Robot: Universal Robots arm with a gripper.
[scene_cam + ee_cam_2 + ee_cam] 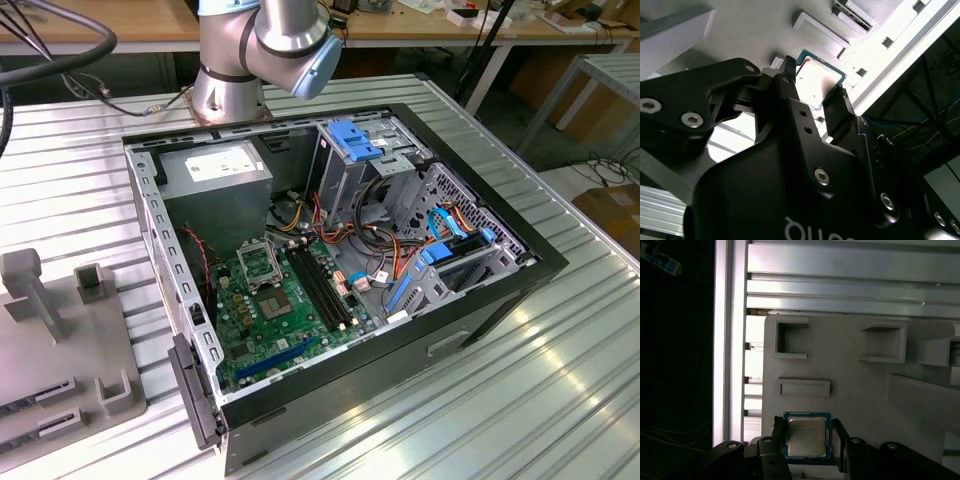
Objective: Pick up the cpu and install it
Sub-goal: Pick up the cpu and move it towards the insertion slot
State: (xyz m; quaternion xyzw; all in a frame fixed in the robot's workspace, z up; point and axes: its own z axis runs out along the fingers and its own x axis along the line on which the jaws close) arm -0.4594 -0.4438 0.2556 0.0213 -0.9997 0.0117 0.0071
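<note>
Grey tray (40, 350) sits on the bench (100, 130) at the exterior view's left. In the first wrist view my tool (808, 434) is closed narrow on the cpu (807, 437), pinching two opposite edges right over that tray. I reckon it's light, stiff and thin but easy to damage, so edges only, kept flat. The socket (262, 262) is further right, inside the case (480, 300).

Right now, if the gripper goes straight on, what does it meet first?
The gripper straddles the cpu, so most likely the grey tray right behind the cpu comes first. How near that tray is, I cannot tell.
</note>
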